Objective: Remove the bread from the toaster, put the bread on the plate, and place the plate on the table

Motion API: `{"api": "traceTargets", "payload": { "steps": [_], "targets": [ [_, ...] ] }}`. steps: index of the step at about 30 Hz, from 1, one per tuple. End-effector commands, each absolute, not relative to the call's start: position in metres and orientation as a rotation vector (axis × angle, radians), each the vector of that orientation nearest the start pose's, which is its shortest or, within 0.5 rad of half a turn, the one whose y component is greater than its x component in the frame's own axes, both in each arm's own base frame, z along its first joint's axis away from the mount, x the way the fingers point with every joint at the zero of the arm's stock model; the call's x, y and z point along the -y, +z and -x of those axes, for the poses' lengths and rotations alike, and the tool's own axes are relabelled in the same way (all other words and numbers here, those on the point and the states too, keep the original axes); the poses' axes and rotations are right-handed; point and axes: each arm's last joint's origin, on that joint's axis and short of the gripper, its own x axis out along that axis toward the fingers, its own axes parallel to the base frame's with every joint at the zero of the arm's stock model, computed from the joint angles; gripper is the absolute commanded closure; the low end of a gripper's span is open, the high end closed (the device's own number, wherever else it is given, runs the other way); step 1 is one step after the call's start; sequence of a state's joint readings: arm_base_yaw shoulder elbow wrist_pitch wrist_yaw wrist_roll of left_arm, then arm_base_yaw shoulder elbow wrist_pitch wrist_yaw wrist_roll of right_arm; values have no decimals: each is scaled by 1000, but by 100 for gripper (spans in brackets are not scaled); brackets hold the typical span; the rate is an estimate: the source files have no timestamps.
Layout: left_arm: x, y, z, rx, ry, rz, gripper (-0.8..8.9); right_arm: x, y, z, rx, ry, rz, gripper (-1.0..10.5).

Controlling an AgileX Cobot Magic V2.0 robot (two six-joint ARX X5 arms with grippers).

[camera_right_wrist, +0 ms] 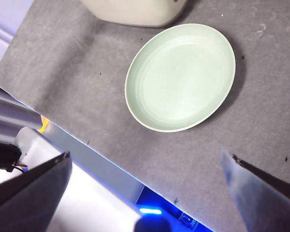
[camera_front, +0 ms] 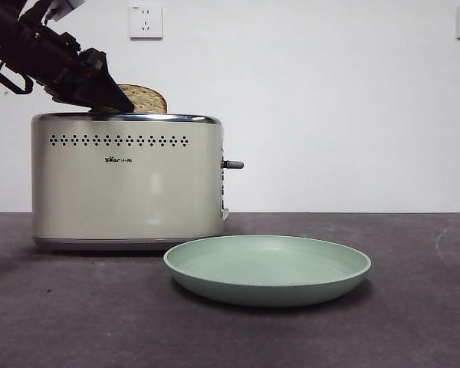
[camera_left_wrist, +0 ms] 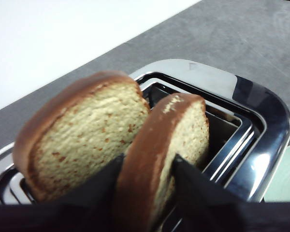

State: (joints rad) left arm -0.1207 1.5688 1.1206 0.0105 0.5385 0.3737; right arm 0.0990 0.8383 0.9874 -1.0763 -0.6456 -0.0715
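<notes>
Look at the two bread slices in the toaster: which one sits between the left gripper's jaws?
The narrower, darker-crusted slice: the left gripper straddles it, one jaw on each side. The wider, paler slice stands outside the jaws.

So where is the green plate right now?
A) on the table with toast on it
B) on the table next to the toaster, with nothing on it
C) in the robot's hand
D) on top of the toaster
B. The plate sits bare on the table beside the toaster; both slices are in the toaster's slots, where the left hand straddles the bread, and the right hand, open, hangs off to the side of the plate.
</notes>
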Motion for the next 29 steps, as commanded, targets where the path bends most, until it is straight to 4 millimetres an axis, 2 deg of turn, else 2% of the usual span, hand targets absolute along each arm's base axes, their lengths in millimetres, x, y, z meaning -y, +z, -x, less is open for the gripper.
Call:
{"api": "traceTargets", "payload": {
  "steps": [1, 5, 8, 13, 17, 23, 29],
  "targets": [
    [58, 279, -347, -302, -724, -252, 822, -31, 323, -129, -879, 725, -182, 286],
    [58, 293, -347, -272, -719, -253, 822, -30, 322, -130, -881, 707, -173, 288],
    [59, 312, -347, -251, -714, -231, 822, -30, 322, -130, -881, 702, -170, 288],
    [58, 352, -343, -228, -718, -229, 822, -30, 322, -130, -881, 701, -170, 288],
    [57, 386, -332, -203, -717, -234, 821, -30, 322, -130, -882, 701, -170, 288],
    [53, 438, -295, -150, -714, -243, 821, -30, 323, -132, -863, 687, -158, 289],
    [47, 469, -230, -151, -817, -161, 820, -29, 321, -147, -852, 590, -144, 289]
  ]
}}
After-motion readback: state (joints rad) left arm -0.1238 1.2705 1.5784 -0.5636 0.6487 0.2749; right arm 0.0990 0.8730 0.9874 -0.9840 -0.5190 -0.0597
